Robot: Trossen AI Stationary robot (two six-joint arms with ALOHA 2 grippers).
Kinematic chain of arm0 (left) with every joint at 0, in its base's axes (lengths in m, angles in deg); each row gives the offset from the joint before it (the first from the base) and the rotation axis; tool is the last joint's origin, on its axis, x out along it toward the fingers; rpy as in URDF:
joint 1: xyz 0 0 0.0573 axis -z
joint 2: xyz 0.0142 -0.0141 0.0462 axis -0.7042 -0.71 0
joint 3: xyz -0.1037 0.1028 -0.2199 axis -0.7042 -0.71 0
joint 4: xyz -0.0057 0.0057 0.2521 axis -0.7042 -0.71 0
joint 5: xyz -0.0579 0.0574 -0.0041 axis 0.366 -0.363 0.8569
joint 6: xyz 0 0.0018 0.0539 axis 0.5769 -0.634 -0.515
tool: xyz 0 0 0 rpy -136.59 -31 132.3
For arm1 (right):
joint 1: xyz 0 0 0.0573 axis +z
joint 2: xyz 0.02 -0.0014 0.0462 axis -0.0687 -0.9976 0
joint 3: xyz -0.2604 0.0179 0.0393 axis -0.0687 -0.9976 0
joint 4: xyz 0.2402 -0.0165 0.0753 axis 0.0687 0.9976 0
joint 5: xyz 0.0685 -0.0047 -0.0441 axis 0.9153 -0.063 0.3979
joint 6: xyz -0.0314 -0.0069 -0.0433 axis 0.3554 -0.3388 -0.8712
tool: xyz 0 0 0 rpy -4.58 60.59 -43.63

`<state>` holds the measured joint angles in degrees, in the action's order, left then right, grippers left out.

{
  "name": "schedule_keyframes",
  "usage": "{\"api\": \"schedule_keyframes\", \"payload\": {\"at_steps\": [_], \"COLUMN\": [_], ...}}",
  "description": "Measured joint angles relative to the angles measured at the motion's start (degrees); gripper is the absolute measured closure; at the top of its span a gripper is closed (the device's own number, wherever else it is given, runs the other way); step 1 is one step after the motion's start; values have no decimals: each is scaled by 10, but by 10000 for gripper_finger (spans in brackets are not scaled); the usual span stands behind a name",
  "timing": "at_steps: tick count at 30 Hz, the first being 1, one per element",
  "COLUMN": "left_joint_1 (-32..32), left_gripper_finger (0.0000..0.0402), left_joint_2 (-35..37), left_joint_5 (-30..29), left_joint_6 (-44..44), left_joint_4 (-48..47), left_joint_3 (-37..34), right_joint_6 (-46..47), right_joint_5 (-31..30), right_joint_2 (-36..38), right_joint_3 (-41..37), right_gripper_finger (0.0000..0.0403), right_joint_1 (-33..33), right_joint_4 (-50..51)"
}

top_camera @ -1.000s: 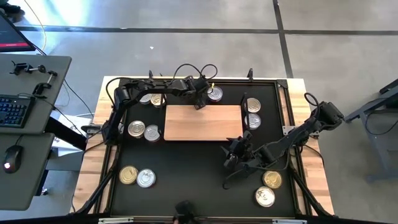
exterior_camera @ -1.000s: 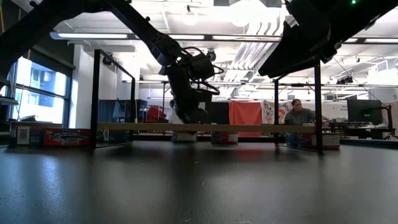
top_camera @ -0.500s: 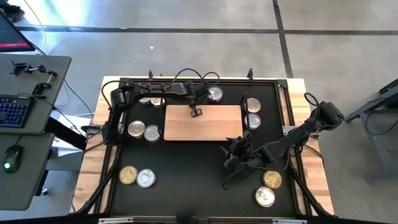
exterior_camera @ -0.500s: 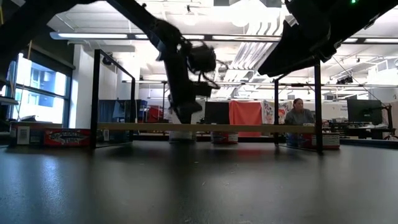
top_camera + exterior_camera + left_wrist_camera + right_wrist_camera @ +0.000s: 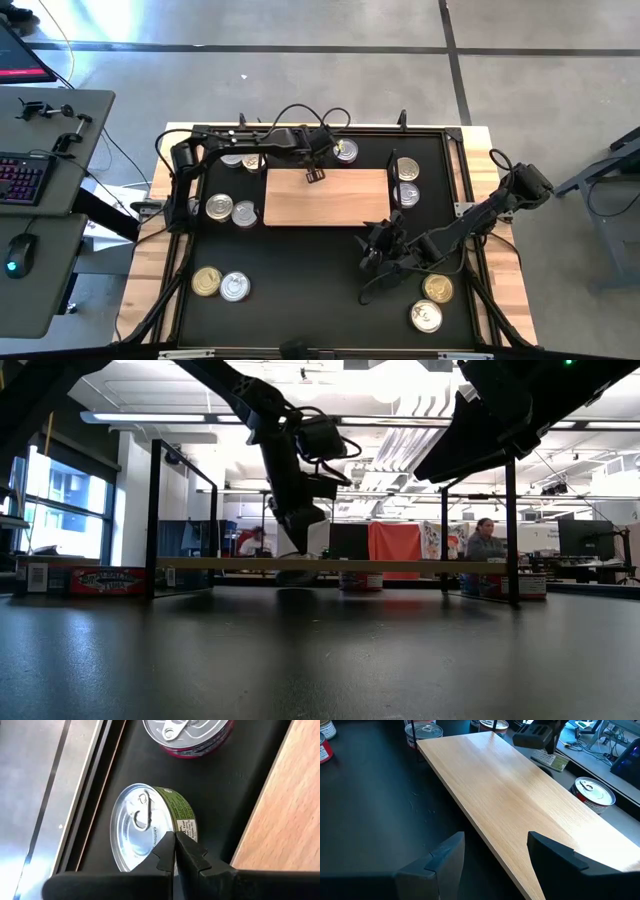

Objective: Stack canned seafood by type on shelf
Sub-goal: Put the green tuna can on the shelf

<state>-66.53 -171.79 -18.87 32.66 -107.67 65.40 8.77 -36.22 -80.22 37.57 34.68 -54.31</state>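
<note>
Your left gripper [image 5: 314, 175] hangs over the far edge of the shelf [image 5: 340, 205], fingers pressed together and holding a tin by its rim; its wrist view shows the two fingertips [image 5: 182, 851] meeting. In those tips, tilted and lifted off the black mat [image 5: 300, 270] beside the shelf's far edge, is a silver-lidded tin with a green label [image 5: 150, 827], and next to it sits a red-labelled tin [image 5: 192, 735]. Further out to that gripper's side you have two tins [image 5: 242, 159] near the mat's far left corner, then another pair [image 5: 231, 210] beside the shelf's left end, and a gold and a silver one [image 5: 220, 283] near the front left.

Your right gripper [image 5: 375, 243] waits low at the shelf's near right corner, fingers spread wide and empty. Beyond it, two tins [image 5: 407, 180] sit off the shelf's right end, and two more [image 5: 431, 302] lie toward the front right. The shelf itself carries no tins.
</note>
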Motion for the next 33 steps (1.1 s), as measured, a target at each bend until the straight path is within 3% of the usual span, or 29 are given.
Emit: {"api": "schedule_keyframes", "payload": {"at_steps": [6,12,15,22,26,29,33], "left_joint_1": [12,69,105,193,212,188,113], "left_gripper_finger": [401,401,401,401,401,401,380], "left_joint_2": [0,17,37,81,84,83,83], "left_joint_5": [-18,-128,-151,-149,-149,-134,-27], "left_joint_6": [-9,-20,-13,61,84,84,82], "left_joint_4": [-6,-45,-64,-136,-116,-56,30], "left_joint_3": [0,1,1,2,-3,-16,-36], "right_joint_6": [0,0,0,0,0,0,-2], "right_joint_5": [0,0,0,0,0,0,0], "right_joint_2": [0,0,0,0,0,0,0], "right_joint_3": [0,0,0,0,0,0,0], "right_gripper_finger": [192,192,192,192,192,192,192], "right_joint_1": [0,0,0,0,0,0,0], "right_joint_4": [0,0,0,-3,-3,-3,-3]}}
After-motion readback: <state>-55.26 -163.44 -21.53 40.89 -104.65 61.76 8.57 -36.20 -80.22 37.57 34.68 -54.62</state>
